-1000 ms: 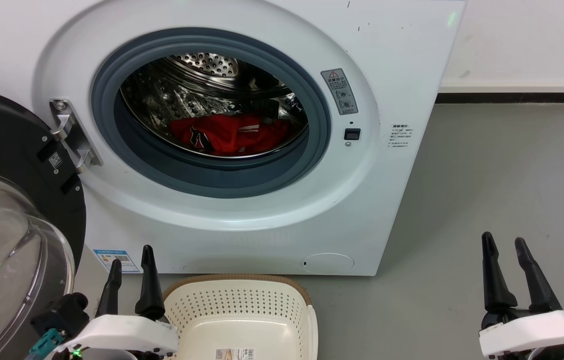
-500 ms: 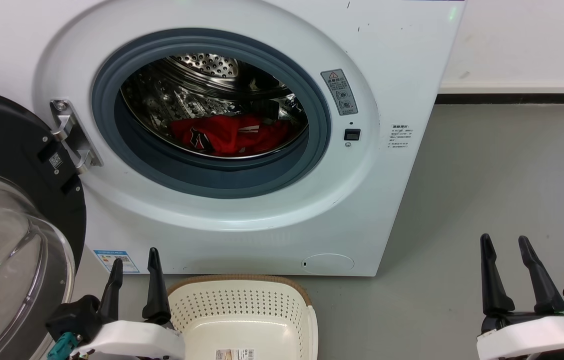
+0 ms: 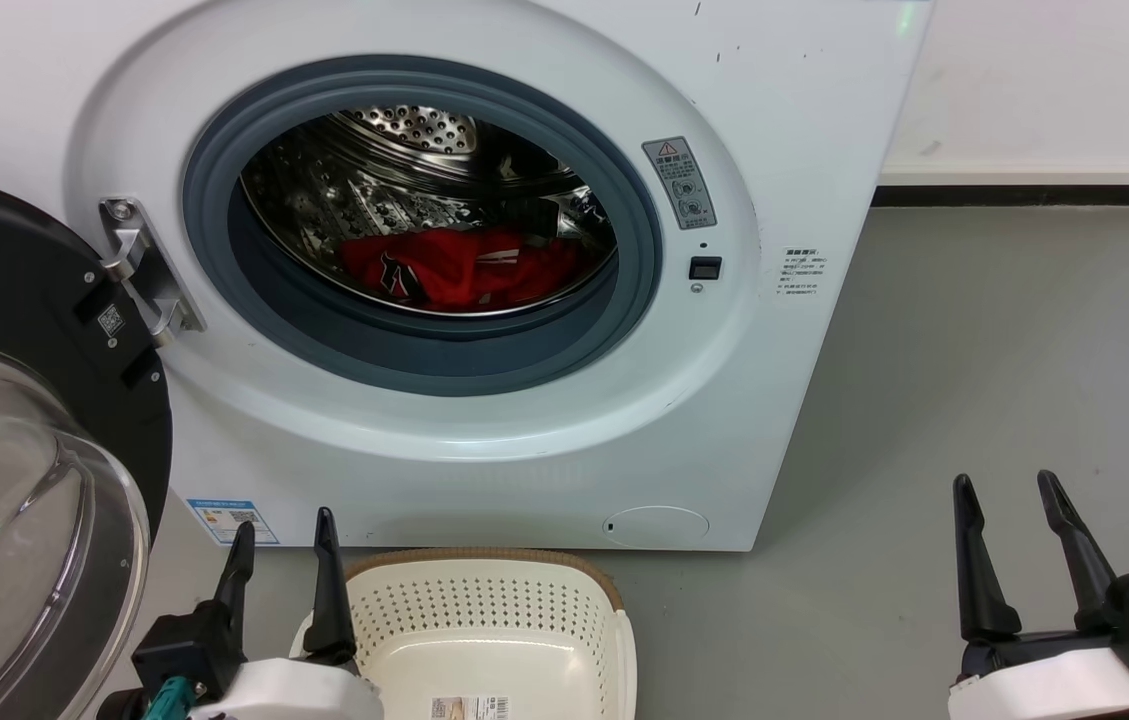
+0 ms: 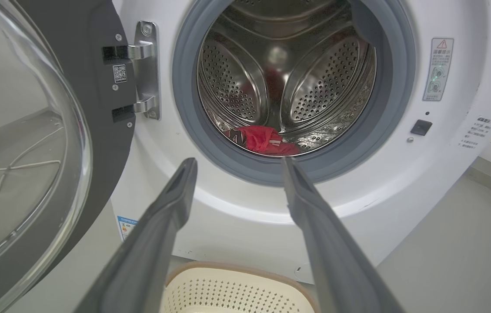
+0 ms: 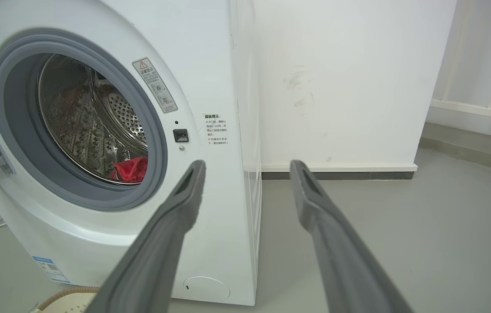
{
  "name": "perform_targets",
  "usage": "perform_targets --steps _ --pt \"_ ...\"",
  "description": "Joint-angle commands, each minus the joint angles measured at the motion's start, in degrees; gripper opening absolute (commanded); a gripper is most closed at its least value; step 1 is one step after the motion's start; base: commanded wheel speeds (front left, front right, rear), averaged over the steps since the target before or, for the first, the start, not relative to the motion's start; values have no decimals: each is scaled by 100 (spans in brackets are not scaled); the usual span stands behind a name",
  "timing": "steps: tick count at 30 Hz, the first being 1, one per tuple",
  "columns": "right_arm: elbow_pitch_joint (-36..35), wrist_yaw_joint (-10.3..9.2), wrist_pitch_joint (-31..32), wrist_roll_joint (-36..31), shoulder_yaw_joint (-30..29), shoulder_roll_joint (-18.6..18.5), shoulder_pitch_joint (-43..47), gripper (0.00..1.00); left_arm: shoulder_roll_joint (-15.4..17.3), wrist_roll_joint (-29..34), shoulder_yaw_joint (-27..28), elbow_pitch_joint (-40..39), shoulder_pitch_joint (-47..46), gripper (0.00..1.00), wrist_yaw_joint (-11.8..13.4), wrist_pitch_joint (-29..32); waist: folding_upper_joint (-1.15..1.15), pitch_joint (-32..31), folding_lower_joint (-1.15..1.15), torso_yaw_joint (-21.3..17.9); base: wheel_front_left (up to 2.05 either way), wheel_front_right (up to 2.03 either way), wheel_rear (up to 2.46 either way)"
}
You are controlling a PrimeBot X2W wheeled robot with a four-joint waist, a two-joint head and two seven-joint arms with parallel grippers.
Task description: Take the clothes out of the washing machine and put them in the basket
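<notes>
The white washing machine (image 3: 804, 120) stands with its porthole door (image 3: 14, 480) swung open to the left. Red clothes (image 3: 464, 268) lie bunched at the bottom of the steel drum, also seen as clothes (image 4: 267, 140) and clothes (image 5: 132, 169). The cream basket (image 3: 484, 610) sits on the floor right below the machine's opening, basket (image 4: 236, 287). My left gripper (image 3: 284, 535) is open just left of the basket's near corner, empty. My right gripper (image 3: 1009, 490) is open and empty over the floor, right of the machine.
Grey floor (image 3: 1004, 350) stretches to the right of the machine up to a white wall with a dark skirting (image 3: 1024, 195). The open door with its glass bowl fills the left side near my left arm. A hinge bracket (image 3: 139, 270) sticks out beside the seal.
My left gripper has shifted right and a little down, toward the basket's corner. My right gripper's fingers have turned a little. The clothes have not moved.
</notes>
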Motion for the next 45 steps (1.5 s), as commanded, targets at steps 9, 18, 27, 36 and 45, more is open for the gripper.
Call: perform_targets --steps 9,18,27,36,45 --pt "-102 -2 -136 -454 30 -2 108 100 12 451 -45 3 75 100 88 -143 0 6 0 3 0 0 0" --pt "-112 -2 -236 -789 38 0 173 100 12 722 -43 -41 124 100 128 -238 0 1 0 -2 0 0 0" --pt "-63 -2 -284 -883 25 0 229 100 12 859 -42 -33 159 100 126 -289 0 6 0 8 0 0 0" --pt "63 -3 -280 -779 -1 0 227 100 11 820 -32 -1 186 100 128 -289 0 4 0 4 0 0 0" --pt "90 -2 -280 -777 30 0 227 100 11 818 -45 18 189 100 125 -288 0 -2 0 -2 0 0 0"
